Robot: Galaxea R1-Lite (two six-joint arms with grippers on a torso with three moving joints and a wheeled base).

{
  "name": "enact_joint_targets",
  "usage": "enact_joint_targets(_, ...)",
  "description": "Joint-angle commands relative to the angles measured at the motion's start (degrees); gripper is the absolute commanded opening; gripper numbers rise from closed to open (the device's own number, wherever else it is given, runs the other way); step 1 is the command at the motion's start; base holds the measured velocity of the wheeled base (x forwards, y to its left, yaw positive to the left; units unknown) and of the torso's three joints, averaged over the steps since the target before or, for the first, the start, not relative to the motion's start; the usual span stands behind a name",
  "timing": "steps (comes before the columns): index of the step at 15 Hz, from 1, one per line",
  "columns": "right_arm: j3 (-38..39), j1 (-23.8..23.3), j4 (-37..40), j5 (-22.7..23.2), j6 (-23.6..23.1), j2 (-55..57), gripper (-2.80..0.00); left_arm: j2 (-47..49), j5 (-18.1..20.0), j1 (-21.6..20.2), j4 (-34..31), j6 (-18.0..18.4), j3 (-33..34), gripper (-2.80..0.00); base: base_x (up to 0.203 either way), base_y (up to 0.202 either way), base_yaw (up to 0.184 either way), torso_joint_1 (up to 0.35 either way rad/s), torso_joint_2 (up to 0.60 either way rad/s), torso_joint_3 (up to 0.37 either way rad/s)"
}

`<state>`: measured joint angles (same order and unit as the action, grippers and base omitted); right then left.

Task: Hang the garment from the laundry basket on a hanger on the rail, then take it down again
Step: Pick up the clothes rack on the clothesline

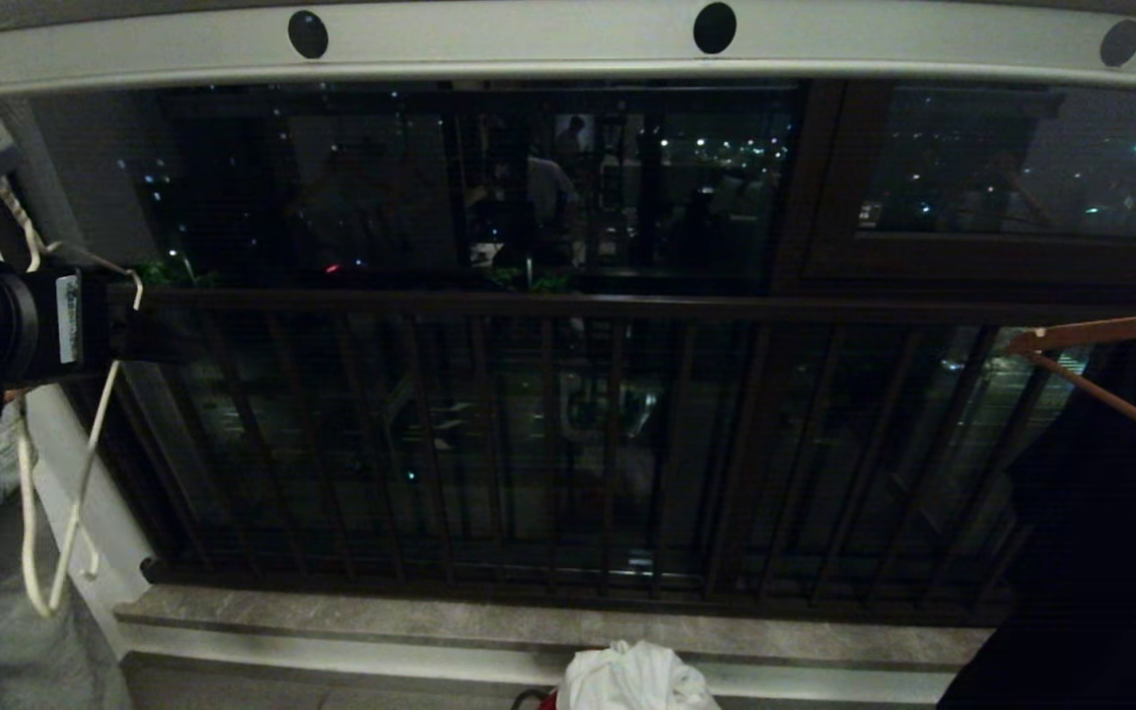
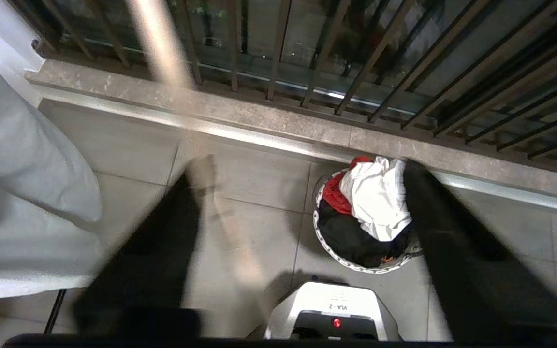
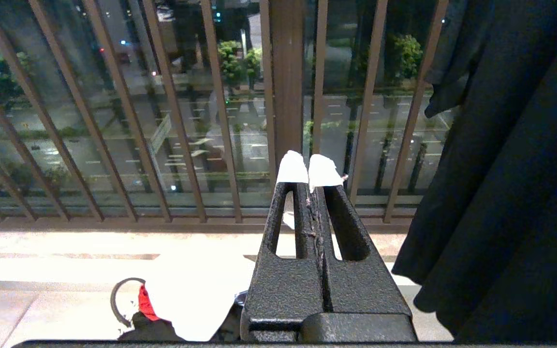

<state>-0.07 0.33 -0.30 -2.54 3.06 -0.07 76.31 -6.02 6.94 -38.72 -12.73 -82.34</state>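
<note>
While we reach up: our left gripper (image 2: 302, 212) gapes, holding nothing
Hanger (image 1: 75, 493): beside it
Garment (image 2: 380, 198): in laundry basket (image 2: 336, 256)
Right gripper (image 3: 309, 171): closed, empty

Railing: a dark brown balcony railing (image 1: 489, 434) with vertical bars is running across the view.
Window: dark glass (image 1: 450, 177) above it is reflecting small city lights.
Ledge: a grey stone sill (image 1: 381, 621) is lying under the bars.
Floor: pale grey tiles (image 2: 128, 150) are catching bright light near the ledge.
Outside: a street with green shrubs (image 3: 232, 63) is showing between the bars.
Side: a dark cloth (image 3: 510, 183) is hanging beside the railing.
</note>
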Motion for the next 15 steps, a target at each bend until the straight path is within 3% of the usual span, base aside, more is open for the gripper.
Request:
enact_joint_targets(1,0.0,0.0,0.0,0.0,0.0,0.1,-2.8,0.0,-0.1,0.0,-0.2,-0.1,-0.1,-2.8,0.0,0.0,0.0,0.0,0.0,0.0)
enact_joint_targets(15,0.0,0.0,0.0,0.0,0.0,0.1,-2.8,-2.9,-3.4,0.0,0.6,0.4,-0.1,-2.8,0.0,0.0,0.0,0.0,0.0,0.0)
